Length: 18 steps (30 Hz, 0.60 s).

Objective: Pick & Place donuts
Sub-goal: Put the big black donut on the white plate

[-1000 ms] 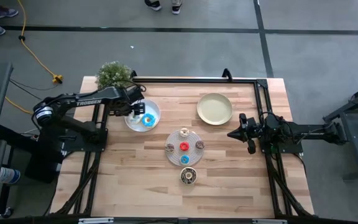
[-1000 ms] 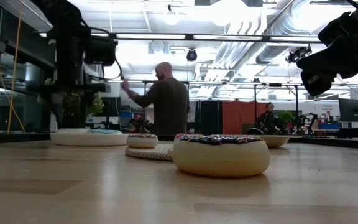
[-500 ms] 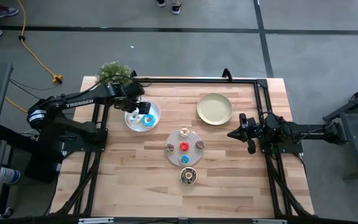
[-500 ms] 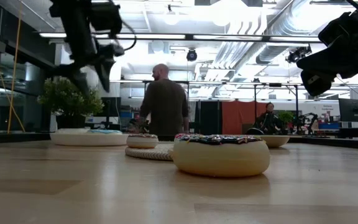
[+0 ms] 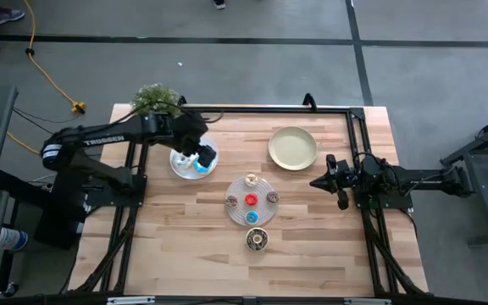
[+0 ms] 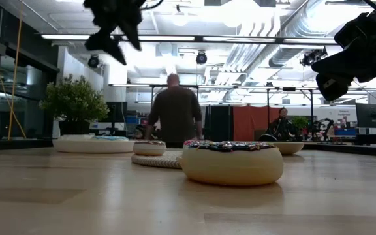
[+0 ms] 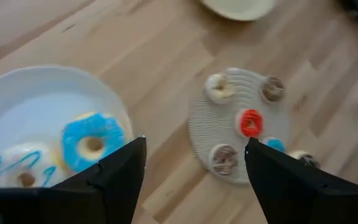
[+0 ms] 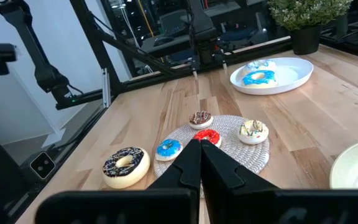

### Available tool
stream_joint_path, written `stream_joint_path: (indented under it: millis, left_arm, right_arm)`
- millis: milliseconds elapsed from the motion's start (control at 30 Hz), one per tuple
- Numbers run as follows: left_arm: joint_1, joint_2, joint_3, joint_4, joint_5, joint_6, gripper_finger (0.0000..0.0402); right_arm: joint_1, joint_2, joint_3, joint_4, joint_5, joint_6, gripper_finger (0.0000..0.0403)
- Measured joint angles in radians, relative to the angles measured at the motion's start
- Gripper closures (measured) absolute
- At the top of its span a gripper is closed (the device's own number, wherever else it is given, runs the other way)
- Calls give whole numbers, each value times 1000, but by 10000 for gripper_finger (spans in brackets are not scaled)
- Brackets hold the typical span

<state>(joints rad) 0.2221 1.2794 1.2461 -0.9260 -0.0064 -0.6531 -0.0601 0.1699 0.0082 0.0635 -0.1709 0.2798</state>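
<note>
Swung off the far rim since a moment ago, the left tool [image 5: 203, 156] hovers open above the white plate [image 7: 17, 99] holding two donuts; the right tool [image 8: 199, 163] waits closed at the bench edge [image 5: 378, 135].

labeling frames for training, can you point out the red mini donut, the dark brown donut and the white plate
red mini donut [image 7: 250, 122]: left wrist view, on its red icing beside the hole.
dark brown donut [image 8: 125, 165]: right wrist view, on its dark sprinkled top, off the mat.
white plate [image 5: 213, 149]: high view, on its bare right rim.
</note>
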Motion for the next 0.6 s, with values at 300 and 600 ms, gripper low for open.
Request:
stream_joint_path:
  millis: [300, 600]
  left_arm:
    - [-178, 190, 249, -84, 0, 120, 137]
    - [-333, 423, 515, -116, 23, 161, 137]
  right_arm:
    - [0, 0, 0, 0, 0, 0, 402]
    - [0, 0, 0, -1, 0, 0, 402]
